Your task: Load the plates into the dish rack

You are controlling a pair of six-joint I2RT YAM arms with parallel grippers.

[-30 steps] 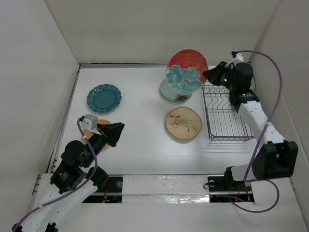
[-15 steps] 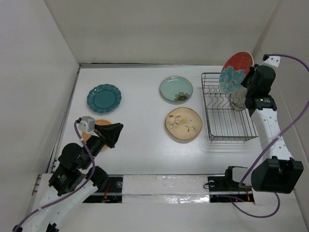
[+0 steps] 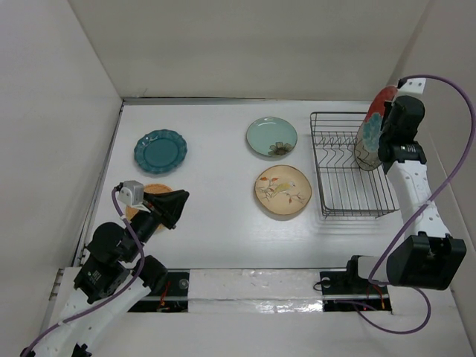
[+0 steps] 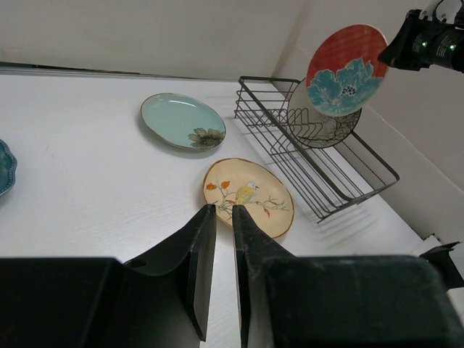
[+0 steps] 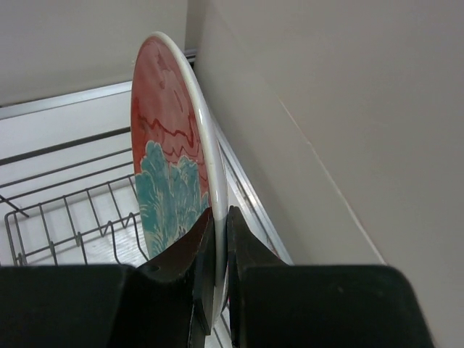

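The red plate with teal flower (image 5: 170,181) stands on edge, pinched at its rim by the clamped right gripper (image 5: 217,217) above the dish rack (image 3: 321,165) — a cream plate (image 4: 319,127) racked just below that gripper. Across the worktop (image 3: 216,216), the left gripper (image 4: 224,214) hovers empty, jaws nearly together — the tan floral plate (image 4: 248,196) just ahead of it.

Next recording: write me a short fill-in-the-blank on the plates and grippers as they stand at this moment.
1. The right gripper is ___ on the round red ceramic plate with a teal flower.
2. The rectangular dark wire dish rack already holds ___ plate, the cream dark-rimmed plate.
3. The left gripper, jaws together, holds ___.
Missing words: shut; one; nothing.
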